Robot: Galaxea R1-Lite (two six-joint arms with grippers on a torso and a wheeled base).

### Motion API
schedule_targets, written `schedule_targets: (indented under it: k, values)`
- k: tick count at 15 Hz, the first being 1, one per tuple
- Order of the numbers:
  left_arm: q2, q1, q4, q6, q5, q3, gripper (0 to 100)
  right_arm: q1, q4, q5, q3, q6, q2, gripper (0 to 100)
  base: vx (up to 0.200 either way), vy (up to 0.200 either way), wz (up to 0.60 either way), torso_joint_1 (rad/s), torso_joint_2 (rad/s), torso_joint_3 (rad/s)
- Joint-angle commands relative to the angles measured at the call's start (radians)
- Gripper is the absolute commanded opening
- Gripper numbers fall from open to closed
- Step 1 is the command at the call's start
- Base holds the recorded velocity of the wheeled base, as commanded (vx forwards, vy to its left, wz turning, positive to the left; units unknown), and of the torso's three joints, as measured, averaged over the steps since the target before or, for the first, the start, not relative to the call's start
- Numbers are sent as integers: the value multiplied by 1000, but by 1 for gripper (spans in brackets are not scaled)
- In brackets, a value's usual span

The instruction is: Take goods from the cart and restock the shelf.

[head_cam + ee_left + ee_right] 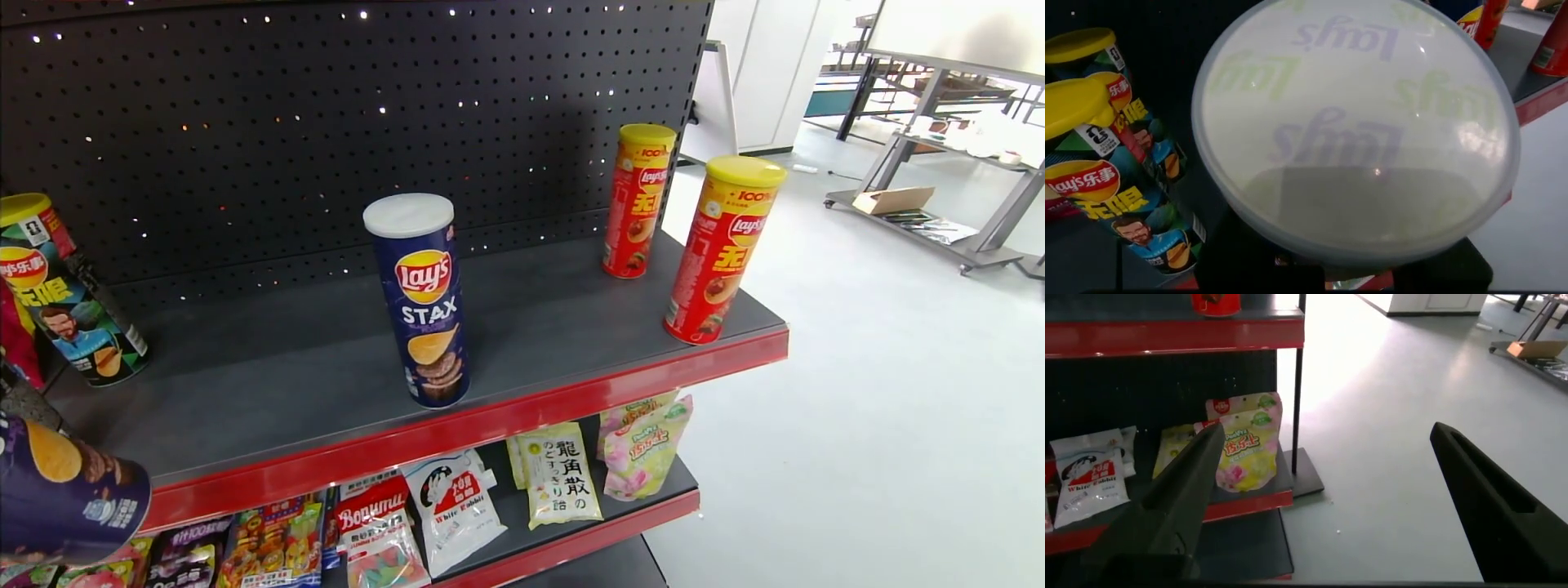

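As chip can [61, 490] looks light, stiff but crushable, slick-sided, mid-body hold seems best; left claw [1347, 273] clamped round it; right claw [1324, 433] spread wide, holding nothing

Printed logos, lettering on blue can [418, 302], red cans [718, 253], lower-shelf snack bags [555, 478]; wording left unread.
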Motion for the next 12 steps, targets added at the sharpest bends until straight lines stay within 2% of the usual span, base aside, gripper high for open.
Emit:
schedule_targets:
  k: [1,3,4,7,8,10,12]
  values:
    - [111,0,-45,-1,-24,-23,0,0,-1,2,1,1,-1,100,0,0,0,0,0,0]
    - [207,2,-112,-13,-30,-52,0,0,-2,0,1,5,-1,100,0,0,0,0,0,0]
    - [285,0,-166,-59,-33,-70,0,0,-1,2,1,4,-1,100,0,0,0,0,0,0]
    - [466,0,-246,-119,-34,-139,0,0,-2,2,1,4,-1,100,0,0,0,0,0,0]
    - [496,0,-255,-124,-34,-155,0,0,-1,2,1,2,-1,100,0,0,0,0,0,0]
    - [627,-1,-333,-151,-79,-198,0,0,-1,2,1,2,-1,100,0,0,0,0,0,0]
    - [708,-15,-341,-153,-93,-222,0,0,-1,2,1,2,-1,100,0,0,0,0,0,0]
